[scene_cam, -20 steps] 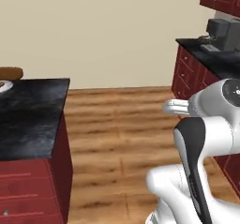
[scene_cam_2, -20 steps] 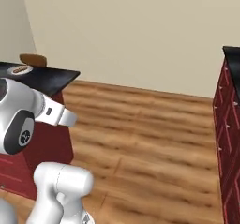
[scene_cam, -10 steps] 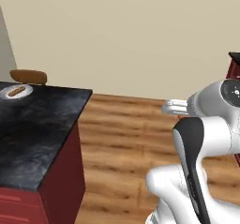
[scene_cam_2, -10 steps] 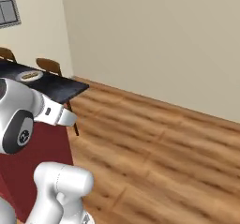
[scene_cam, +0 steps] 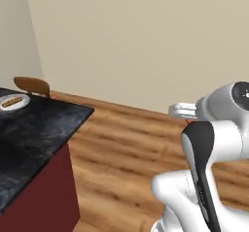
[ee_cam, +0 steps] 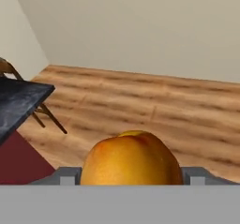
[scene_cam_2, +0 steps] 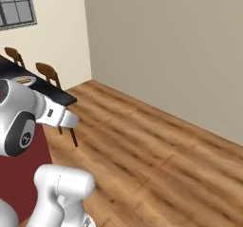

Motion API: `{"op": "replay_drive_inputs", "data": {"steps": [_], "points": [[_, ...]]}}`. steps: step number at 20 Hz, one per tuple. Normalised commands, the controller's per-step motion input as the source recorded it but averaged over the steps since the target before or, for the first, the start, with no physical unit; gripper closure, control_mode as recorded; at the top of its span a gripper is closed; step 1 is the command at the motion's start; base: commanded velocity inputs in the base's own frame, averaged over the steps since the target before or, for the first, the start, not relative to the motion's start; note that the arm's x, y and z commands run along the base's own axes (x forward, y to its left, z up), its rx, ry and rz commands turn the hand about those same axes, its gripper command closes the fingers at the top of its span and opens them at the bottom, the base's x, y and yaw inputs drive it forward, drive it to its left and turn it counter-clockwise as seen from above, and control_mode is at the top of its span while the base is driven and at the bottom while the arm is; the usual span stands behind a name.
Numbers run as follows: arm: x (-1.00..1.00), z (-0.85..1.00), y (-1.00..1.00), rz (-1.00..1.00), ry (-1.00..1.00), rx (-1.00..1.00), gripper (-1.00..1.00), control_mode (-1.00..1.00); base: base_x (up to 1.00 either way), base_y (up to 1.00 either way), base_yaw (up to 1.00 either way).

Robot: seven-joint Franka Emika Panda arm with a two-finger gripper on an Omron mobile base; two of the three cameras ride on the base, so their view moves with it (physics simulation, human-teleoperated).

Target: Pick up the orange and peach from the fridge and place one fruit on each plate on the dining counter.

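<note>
We see a round peach [ee_cam: 131, 158] coloured orange-yellow with a redder blush near its top. The dining counter's glossy stone top [scene_cam: 34, 129] is black with pale grey marbling, and its base [scene_cam: 44, 197] is dark red. Near the top's far edge a small round plate [scene_cam: 13, 101] shows a pale grey-white rim around a brownish centre. The wooden stool back [scene_cam: 32, 84] behind it is warm brown. The plank floor [scene_cam_2: 156, 150] is honey brown with darker grain streaks, and the wall [scene_cam: 146, 37] is plain beige.

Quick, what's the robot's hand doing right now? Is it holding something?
Gripper: shut on the peach, which sits between its fingers in the hand view.
</note>
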Motion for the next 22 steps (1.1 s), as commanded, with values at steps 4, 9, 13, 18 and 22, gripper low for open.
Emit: {"op": "replay_drive_inputs", "data": {"steps": [4, 9, 13, 18, 22], "points": [[0.0, 0.0, 0.0, 0.0, 0.0, 0.0, 1.0, 1.0, 0.62, -0.62, 0.47], [0.0, 0.0, 0.0, 0.0, 0.0, 0.0, 1.0, 1.0, 0.51, -0.55, 0.49], [0.0, 0.0, 0.0, 0.0, 0.0, 0.0, 1.0, 1.0, 0.3, -0.47, 0.51], [0.0, 0.0, 0.0, 0.0, 0.0, 0.0, 1.0, 1.0, 0.38, -0.42, 0.51], [0.0, 0.0, 0.0, 0.0, 0.0, 0.0, 1.0, 1.0, 0.46, -0.5, 0.51]]}}
